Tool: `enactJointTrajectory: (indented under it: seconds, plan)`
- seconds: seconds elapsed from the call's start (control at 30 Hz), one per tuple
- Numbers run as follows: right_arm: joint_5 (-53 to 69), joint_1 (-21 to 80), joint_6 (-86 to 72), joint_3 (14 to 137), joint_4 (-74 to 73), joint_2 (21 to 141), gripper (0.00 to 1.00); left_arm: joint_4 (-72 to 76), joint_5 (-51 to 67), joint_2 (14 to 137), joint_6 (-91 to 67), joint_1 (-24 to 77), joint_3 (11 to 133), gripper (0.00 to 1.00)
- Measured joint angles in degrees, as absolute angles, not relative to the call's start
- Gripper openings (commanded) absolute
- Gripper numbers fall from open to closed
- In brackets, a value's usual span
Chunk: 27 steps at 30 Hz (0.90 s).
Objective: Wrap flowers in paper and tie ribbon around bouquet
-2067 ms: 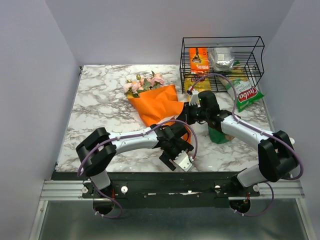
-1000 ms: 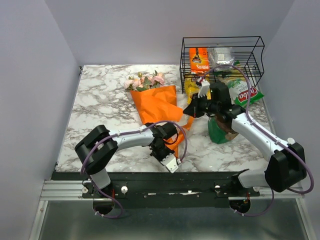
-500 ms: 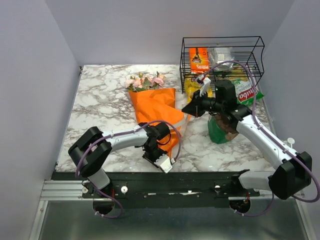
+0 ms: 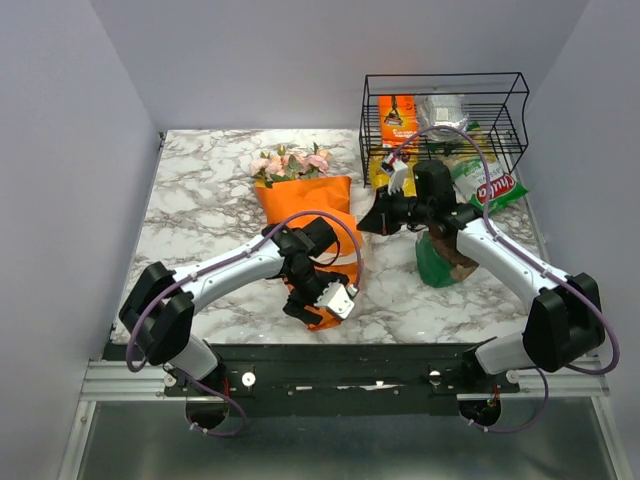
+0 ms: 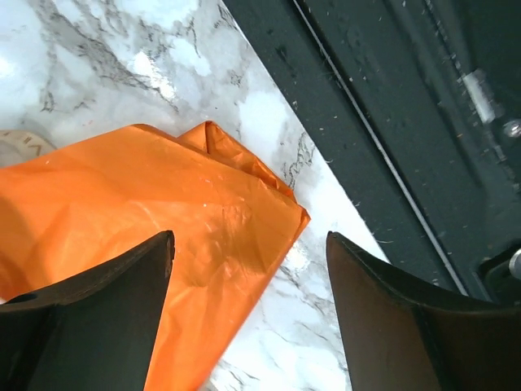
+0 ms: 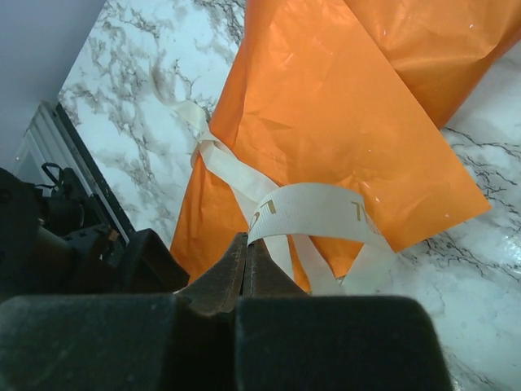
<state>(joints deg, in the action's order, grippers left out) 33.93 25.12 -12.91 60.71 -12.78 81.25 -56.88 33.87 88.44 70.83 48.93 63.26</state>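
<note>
one marble table [image 4: 200, 220] carries everything. two arms reach over it from the near edge, the left one bent in toward the middle, the right one stretched toward the same spot from the other side.

one black wire basket [image 4: 440, 75] stands at the back right corner. two packets show inside it, an orange packet [image 4: 398, 118] and a silvery packet [image 4: 443, 113]. a green and white bag [image 4: 488, 185] lies just beside the basket, and a dark green pouch [image 4: 438, 262] sits partly under the right arm.

one sheet of orange paper [image 4: 315, 210] lies in the middle of the table, wrapped as a cone around one bunch of flowers [image 4: 290, 163]. the pink and cream heads stick out at the far end and the flared tail points to the near edge.

one cream ribbon [image 6: 313, 208] crosses the paper's lower part in a loose loop and trails off onto the marble. whether it goes fully round the paper i cannot tell.

the left gripper [image 5: 251, 240] hangs over the paper's tail corner with its two fingers spread wide and nothing between them – released. the right gripper [image 6: 246, 244] is clenched, its two fingers pinched tight on the ribbon well above the paper.
</note>
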Motion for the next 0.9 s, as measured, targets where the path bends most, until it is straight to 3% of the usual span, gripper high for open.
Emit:
enactJointTrajectory:
  seconds: [0.17, 0.33, 0.6, 0.73, 0.9]
  plan:
    - [34.00, 25.12, -13.15, 60.97, -12.47, 82.83, 0.00, -59.81, 36.73, 84.36, 67.57, 46.39, 65.14, 0.89]
    - [34.06, 25.12, -13.47, 62.57, -13.06, 84.36, 0.01, -61.52, 40.23, 80.05, 62.43, 33.63, 65.32, 0.87]
    - [34.22, 25.12, -13.43, 65.95, -14.55, 85.65, 0.00, -53.76, 30.59, 72.36, 60.18, 16.99, 52.84, 0.91]
    - [34.24, 25.12, -13.17, 66.81, -15.62, 85.78, 0.00, -48.42, 26.63, 76.58, 59.81, 13.56, 50.46, 0.99]
    - [34.76, 25.12, -12.36, 67.24, -16.03, 86.85, 0.00, -42.02, 20.84, 87.66, 55.46, 13.56, 53.76, 0.99]
